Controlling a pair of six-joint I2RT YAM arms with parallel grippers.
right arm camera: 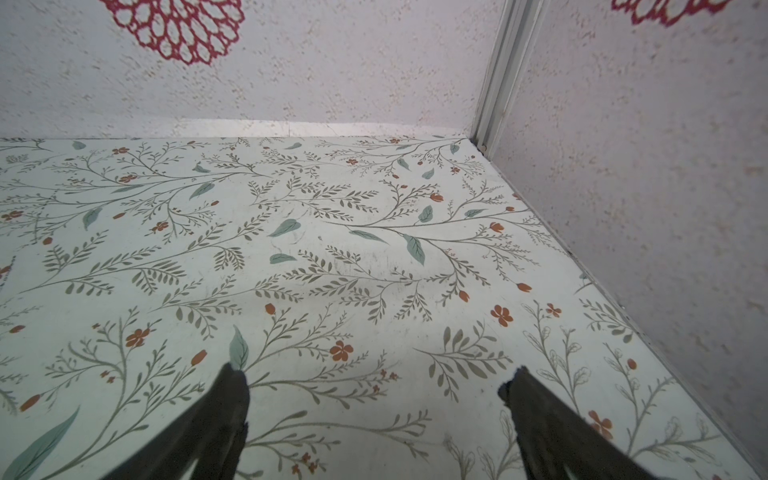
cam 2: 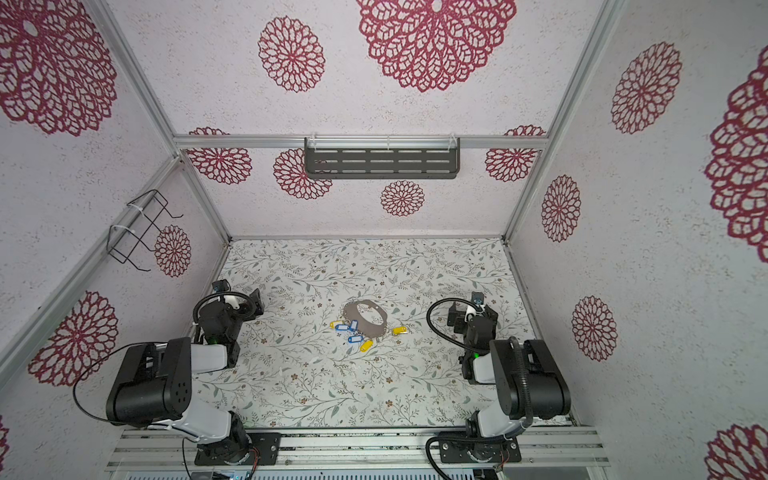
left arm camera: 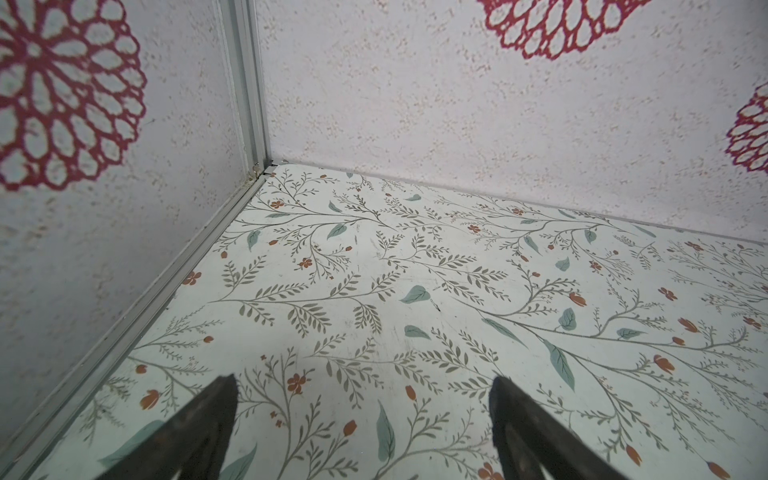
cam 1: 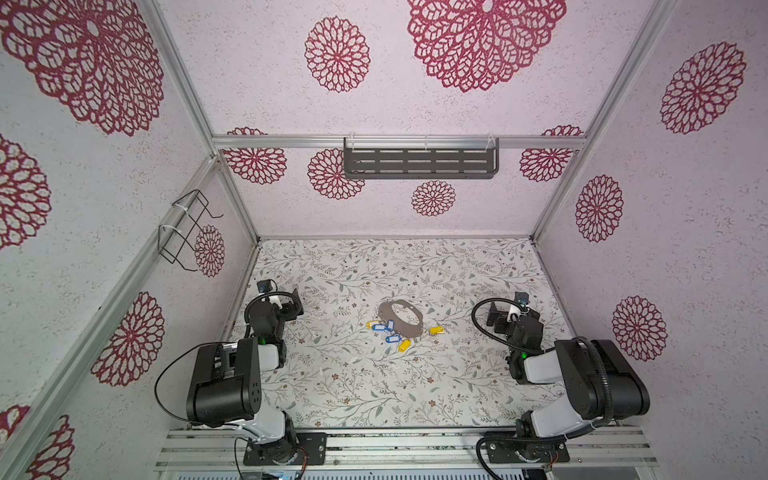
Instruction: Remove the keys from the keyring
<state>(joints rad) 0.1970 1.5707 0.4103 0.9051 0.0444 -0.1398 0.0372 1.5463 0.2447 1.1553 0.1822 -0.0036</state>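
The keyring [cam 1: 410, 331] [cam 2: 372, 331], a wide grey-brown flat ring, lies mid-table in both top views. Yellow keys [cam 1: 436, 330] [cam 2: 400, 330] and blue keys [cam 1: 379, 327] [cam 2: 342, 327] fan out along its near rim; whether each is attached cannot be told. My left gripper [cam 1: 296, 305] [cam 2: 257, 303] hovers low near the left wall, well left of the ring, open. My right gripper [cam 1: 494, 314] [cam 2: 453, 318] sits right of the ring, also open. In the wrist views the left gripper [left arm camera: 363, 386] and right gripper [right arm camera: 376, 374] show spread fingers over bare floral table; ring and keys are out of view there.
The floral table [cam 1: 374, 386] is walled on three sides. A dark slotted shelf [cam 1: 419, 162] hangs on the back wall and a black wire rack [cam 1: 187, 228] on the left wall. An aluminium rail [cam 1: 395, 444] carrying both arm bases runs along the front edge.
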